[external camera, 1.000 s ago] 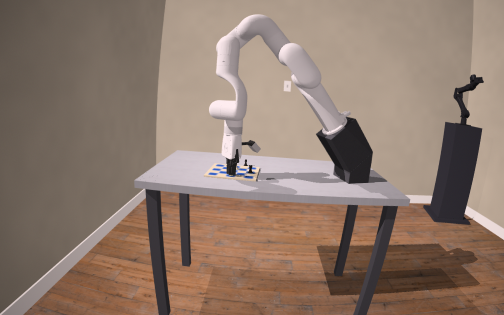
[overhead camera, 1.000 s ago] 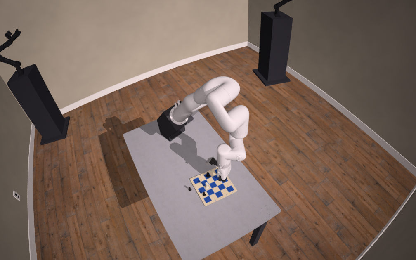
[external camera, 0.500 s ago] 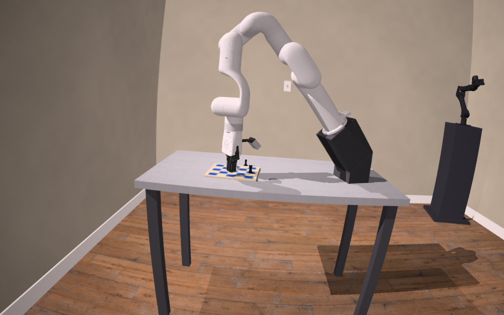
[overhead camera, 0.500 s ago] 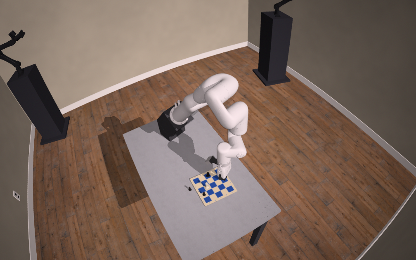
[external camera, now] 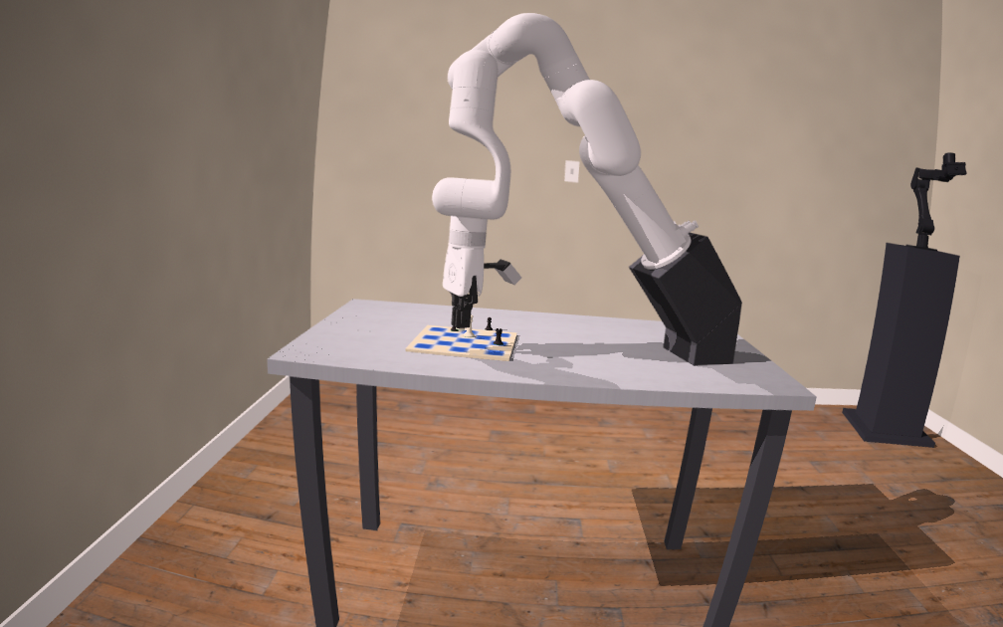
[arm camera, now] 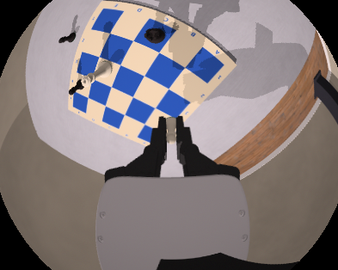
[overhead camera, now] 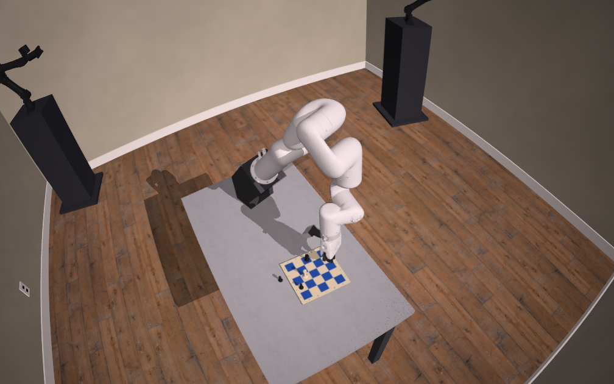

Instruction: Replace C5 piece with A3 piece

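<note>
wrist view: gripper (arm camera: 171, 134) grips one pale piece (arm camera: 171, 130); three black pieces.

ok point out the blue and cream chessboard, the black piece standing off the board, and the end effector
blue and cream chessboard (overhead camera: 343, 283): top view, bare right corner.
black piece standing off the board (overhead camera: 279, 279): top view, its base.
end effector (arm camera: 171, 131): wrist view, between the fingertips, shut on a pale piece.
</note>
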You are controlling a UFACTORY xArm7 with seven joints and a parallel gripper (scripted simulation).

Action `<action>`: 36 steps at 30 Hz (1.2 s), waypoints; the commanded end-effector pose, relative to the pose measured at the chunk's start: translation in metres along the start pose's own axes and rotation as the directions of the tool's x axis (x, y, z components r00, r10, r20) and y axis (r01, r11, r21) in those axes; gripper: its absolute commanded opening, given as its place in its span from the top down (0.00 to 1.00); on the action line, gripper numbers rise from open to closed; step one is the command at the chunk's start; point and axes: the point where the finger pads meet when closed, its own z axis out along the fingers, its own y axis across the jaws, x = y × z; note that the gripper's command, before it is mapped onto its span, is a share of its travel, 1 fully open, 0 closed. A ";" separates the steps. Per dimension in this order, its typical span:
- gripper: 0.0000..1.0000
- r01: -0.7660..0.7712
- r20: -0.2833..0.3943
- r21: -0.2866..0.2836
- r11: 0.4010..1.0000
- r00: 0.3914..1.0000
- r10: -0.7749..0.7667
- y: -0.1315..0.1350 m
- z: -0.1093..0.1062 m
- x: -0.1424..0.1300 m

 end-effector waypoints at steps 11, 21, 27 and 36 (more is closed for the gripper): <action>1.00 -0.001 -0.018 -0.022 1.000 1.000 0.001 -0.001 -0.040 -0.002; 1.00 -0.001 -0.018 -0.022 1.000 1.000 0.001 -0.002 -0.054 -0.002; 1.00 -0.001 -0.018 -0.022 1.000 1.000 0.001 -0.002 -0.056 -0.002; 1.00 0.069 -0.011 -0.032 0.997 0.998 -0.070 -0.037 -0.053 -0.016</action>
